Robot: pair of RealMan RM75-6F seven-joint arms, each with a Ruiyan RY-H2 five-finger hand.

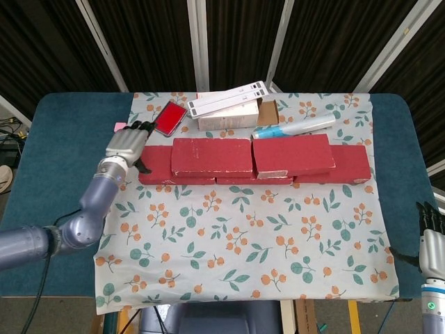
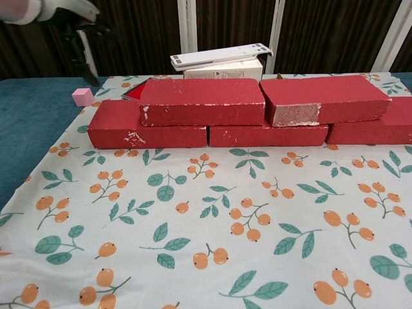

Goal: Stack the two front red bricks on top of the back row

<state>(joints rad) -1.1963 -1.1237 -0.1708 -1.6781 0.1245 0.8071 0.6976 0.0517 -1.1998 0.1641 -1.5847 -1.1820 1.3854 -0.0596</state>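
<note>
Two red bricks lie side by side on top of a back row of three red bricks: the upper left brick (image 1: pixel 212 156) (image 2: pixel 203 102) and the upper right brick (image 1: pixel 292 154) (image 2: pixel 325 98). The lower row (image 1: pixel 154 168) (image 2: pixel 148 129) runs across the floral cloth. My left hand (image 1: pixel 126 145) (image 2: pixel 64 9) hovers left of the row's left end, fingers apart, holding nothing and touching no brick. My right hand (image 1: pixel 431 240) sits low at the table's near right corner, fingers pointing up and apart, nothing in it.
A small pink cube (image 1: pixel 119 127) (image 2: pixel 82 96) lies just behind my left hand. Behind the bricks are a red flat case (image 1: pixel 167 117), a white box with a white strip on it (image 1: pixel 229 108) (image 2: pixel 222 61) and a blue-white tube (image 1: pixel 295 126). The floral cloth (image 1: pixel 264 236) covers the teal table (image 1: pixel 55 153).
</note>
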